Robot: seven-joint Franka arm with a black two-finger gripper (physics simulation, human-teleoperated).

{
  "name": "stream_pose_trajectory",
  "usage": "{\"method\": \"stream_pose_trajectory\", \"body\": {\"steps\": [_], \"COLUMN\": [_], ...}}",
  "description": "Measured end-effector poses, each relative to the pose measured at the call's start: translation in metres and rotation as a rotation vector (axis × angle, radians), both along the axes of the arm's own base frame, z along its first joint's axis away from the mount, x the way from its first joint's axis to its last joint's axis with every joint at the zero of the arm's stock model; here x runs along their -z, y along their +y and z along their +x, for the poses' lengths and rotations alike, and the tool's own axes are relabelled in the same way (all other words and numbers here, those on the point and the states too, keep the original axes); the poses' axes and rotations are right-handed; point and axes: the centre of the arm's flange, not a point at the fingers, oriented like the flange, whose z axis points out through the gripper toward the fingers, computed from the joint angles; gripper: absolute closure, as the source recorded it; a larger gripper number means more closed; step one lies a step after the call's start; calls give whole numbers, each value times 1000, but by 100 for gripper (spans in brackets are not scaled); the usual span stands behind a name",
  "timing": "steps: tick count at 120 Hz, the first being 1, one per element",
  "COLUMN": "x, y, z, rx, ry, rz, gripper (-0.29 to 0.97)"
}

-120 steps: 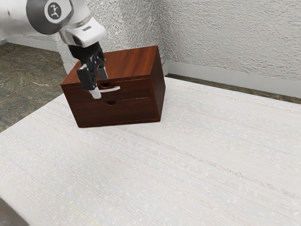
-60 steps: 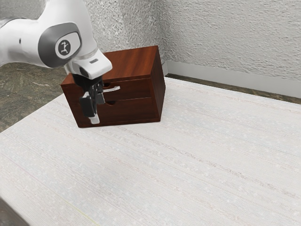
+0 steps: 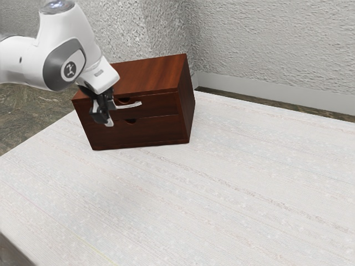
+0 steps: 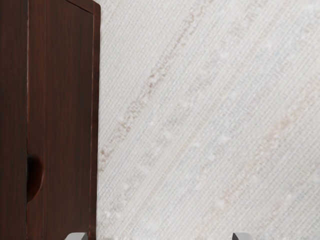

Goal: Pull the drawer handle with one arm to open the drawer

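Exterior view: the gripper [image 3: 106,119] hangs in front of the wooden cabinet [image 3: 161,75], its black fingers pointing down past the upper drawer [image 3: 158,105]. From this side the fingers overlap, so their gap is hard to read here. In the wrist view two pale fingertips [image 4: 76,235] stand wide apart with bare table [image 4: 210,125] between them: the hand is spread and pinches nothing. One fingertip sits just beside the cabinet's front face [image 4: 55,100], near a dark finger recess [image 4: 34,177].

The silver handle [image 3: 130,104] lies just beside the hand, a little above the fingertips, on the side away from the arm. Its near end is hidden behind the gripper, so I cannot tell whether they touch. The upper drawer's front looks flush with the lower drawer [image 3: 152,127] beneath it.
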Motion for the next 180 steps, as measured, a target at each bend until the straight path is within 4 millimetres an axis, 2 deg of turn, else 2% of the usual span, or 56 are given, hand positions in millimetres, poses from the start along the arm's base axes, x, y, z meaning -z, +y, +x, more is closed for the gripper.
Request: {"method": "stream_pose_trajectory", "body": {"steps": [16,35,88,111,163,180], "x": [0,9,23,28,44,53], "y": [19,42,49,65,75,80], "z": [3,10,39,45,58,60], "rx": [14,17,83,92,132,138], "ry": [-37,-52,-127,-137,-148,-145], "rz": [56,84,55,64,49,46], "gripper": [37,38,41,42,43,47]}}
